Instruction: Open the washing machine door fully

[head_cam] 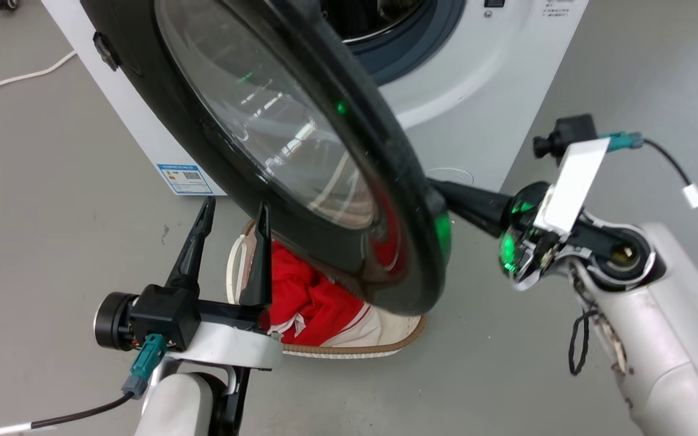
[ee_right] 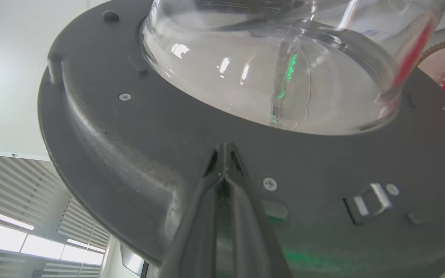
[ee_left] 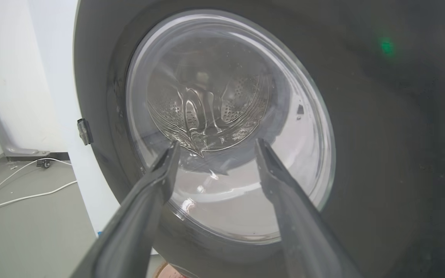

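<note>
The washing machine door (head_cam: pixel 264 109), a big glossy black disc with a clear glass bowl, stands swung out from the white washing machine (head_cam: pixel 476 91). My left gripper (head_cam: pixel 234 206) is open in front of the door's outer face, its fingers pointing at the glass (ee_left: pixel 226 116) and holding nothing. My right gripper (head_cam: pixel 446 191) reaches in from the right behind the door's free edge. In the right wrist view it (ee_right: pixel 222 144) is shut, its tips against the door's grey inner rim (ee_right: pixel 129 154) below the glass bowl (ee_right: pixel 269 69), near the latch (ee_right: pixel 369 199).
The grey-rimmed drum mouth (head_cam: pixel 397 36) is uncovered at the top. A pale basket (head_cam: pixel 355 351) with red cloth (head_cam: pixel 312 303) sits on the floor under the door's lower edge. White cables (head_cam: pixel 16 75) lie on the grey floor at the left.
</note>
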Robot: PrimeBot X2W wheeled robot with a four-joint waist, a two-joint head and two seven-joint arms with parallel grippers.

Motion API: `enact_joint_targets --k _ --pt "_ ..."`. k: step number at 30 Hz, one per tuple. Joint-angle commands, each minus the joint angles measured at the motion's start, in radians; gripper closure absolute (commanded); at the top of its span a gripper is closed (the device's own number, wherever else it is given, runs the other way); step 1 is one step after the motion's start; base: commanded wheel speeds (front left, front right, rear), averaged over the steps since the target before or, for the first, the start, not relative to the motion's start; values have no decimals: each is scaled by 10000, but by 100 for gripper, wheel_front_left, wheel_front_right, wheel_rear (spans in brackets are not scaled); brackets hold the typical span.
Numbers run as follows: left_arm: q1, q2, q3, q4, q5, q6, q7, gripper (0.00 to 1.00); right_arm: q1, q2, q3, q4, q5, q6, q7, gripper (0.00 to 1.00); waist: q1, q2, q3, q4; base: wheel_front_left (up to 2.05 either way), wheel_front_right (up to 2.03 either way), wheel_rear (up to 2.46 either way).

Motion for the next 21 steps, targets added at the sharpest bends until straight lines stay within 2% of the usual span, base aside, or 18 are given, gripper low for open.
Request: enact_joint_targets --k 1,15,20,21 --pt "101 -8 -12 6 -37 6 -26 0 276 173 76 -106 62 0 45 100 0 0 -98 41 0 0 0" --pt "377 -7 -8 73 -153 91 -26 0 1928 544 732 -1627 -568 0 -402 100 0 0 -385 55 0 0 0" --pt "435 -8 78 76 -116 107 -26 0 2348 545 227 -1848 -1315 0 -1939 100 0 0 -422 -39 0 0 0" --pt "436 -7 114 79 -117 127 -26 0 2451 520 -5 -1965 -1617 0 -2625 100 0 0 -414 -75 0 0 0"
